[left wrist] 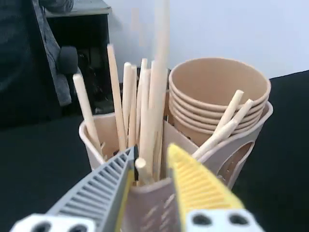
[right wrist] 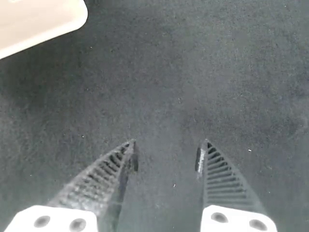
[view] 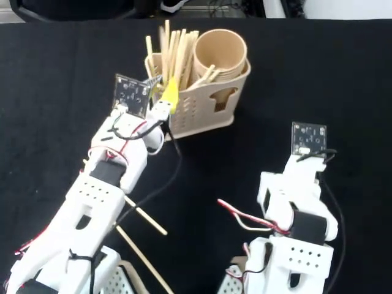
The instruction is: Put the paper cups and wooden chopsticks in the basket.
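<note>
- Left arm is closest to the high cam and runs up to the basket; left gripper (left wrist: pixel 149 154) sits at the basket's near wall w/ jaws a little apart, the rim and one stick end btwn them; gap looks wider than the stick, so prob. not clamped on it
- Right gripper (right wrist: pixel 166 150) hangs over the black cloth (view: pixel 343 73), jaws wide, nothing held; well apart from the task items
- basket (view: pixel 208 110) stands upright at the far side of the table, near the middle
- paper cups (view: pixel 220 49) are nested in one stack in the basket's right compartment; that part looks done
- chopsticks (view: pixel 174 46) stand bunched in the left compartment; a few lean beside the cup stack (left wrist: pixel 222 125)
- loose chopsticks (view: pixel 147 220): two lie flat on the cloth by the left arm, partly under it; not yet in
- Judgement: task mostly done; what's left is those two sticks, plus any hidden under the arm; can't tell
</note>
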Controlling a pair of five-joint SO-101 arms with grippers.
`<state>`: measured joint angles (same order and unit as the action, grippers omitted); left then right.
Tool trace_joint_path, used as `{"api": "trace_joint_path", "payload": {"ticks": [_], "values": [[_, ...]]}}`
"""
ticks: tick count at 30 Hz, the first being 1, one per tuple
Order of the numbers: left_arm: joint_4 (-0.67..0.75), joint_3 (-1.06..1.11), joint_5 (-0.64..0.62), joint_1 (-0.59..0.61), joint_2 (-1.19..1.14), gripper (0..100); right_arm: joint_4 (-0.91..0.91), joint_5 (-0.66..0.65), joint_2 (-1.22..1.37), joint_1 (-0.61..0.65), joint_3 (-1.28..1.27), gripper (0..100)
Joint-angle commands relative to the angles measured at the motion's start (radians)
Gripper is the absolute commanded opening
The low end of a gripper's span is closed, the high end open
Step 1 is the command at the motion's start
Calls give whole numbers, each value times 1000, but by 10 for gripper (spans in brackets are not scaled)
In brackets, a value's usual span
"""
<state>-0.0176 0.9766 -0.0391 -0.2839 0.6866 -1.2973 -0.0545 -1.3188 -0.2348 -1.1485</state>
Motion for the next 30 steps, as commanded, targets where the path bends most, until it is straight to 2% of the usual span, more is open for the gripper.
{"api": "trace_joint_path", "payload": {"ticks": [1,3,6,9,18,22,24,26,28,30], "values": [[-149,-59,-149,22,15,231,21,2,-10,-9,5,208],[-307,-140,-226,31,14,277,21,2,-10,-9,5,208],[-488,-271,-250,58,20,289,21,2,-10,-9,5,208],[-600,-360,-261,64,26,289,21,2,-10,-9,5,208],[-825,-651,-500,77,28,288,21,0,-10,-9,4,208],[-1037,-785,-551,87,57,288,21,0,-10,-9,4,208],[-1183,-822,-575,131,104,288,21,0,-10,-9,4,208],[-1321,-826,-651,205,172,291,21,0,-10,-9,4,208],[-1422,-789,-707,323,236,294,21,0,-10,-9,4,208],[-1471,-716,-707,450,299,294,21,0,-10,-9,4,208]]}}
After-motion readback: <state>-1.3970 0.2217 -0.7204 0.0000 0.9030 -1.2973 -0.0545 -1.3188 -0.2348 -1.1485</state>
